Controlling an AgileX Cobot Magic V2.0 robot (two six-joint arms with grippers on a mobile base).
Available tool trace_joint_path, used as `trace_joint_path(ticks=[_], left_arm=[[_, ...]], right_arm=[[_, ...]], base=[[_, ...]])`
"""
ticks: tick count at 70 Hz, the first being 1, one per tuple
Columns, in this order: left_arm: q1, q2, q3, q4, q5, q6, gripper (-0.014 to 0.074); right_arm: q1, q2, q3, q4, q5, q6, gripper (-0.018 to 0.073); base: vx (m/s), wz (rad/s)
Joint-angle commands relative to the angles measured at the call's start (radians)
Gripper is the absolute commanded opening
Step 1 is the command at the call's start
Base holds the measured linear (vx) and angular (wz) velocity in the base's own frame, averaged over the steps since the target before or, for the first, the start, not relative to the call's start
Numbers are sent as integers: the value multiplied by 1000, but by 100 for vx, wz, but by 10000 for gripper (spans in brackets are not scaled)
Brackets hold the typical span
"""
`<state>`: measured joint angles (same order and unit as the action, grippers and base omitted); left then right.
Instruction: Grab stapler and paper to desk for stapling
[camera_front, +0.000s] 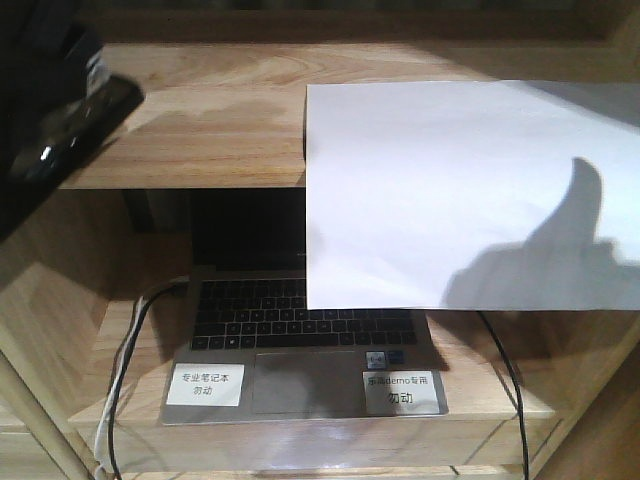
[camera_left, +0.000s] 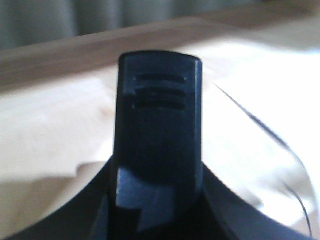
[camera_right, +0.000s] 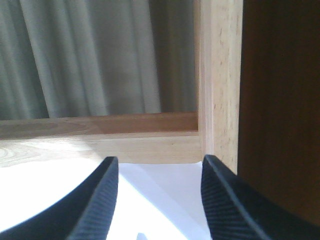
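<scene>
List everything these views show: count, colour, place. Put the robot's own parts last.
white rectangular paper sheet: one, white, over the desk's right side, reaching past its front edge.
light natural-wood desk: one, pale wood, upper level.
grey open laptop: one, grey with black keys, on the shelf below.
small printed labels: two, white, on the laptop's palm rest.
cables: three, one white, two black, beside the laptop.
grey curtain: one, behind the desk.
black plastic stapler: one, black, gripped above the desk.
left gripper: one, black, shut on the stapler.
right gripper: one, black, open above the paper.
</scene>
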<state>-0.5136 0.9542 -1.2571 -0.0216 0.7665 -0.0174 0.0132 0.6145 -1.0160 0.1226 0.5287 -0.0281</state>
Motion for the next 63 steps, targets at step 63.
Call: trace_joint_path(ticks=[63], left_arm=[[-4, -806, 449, -150, -5, 177, -6]], right_arm=[[-4, 10, -30, 0, -71, -8, 356]], base=[[0, 0]])
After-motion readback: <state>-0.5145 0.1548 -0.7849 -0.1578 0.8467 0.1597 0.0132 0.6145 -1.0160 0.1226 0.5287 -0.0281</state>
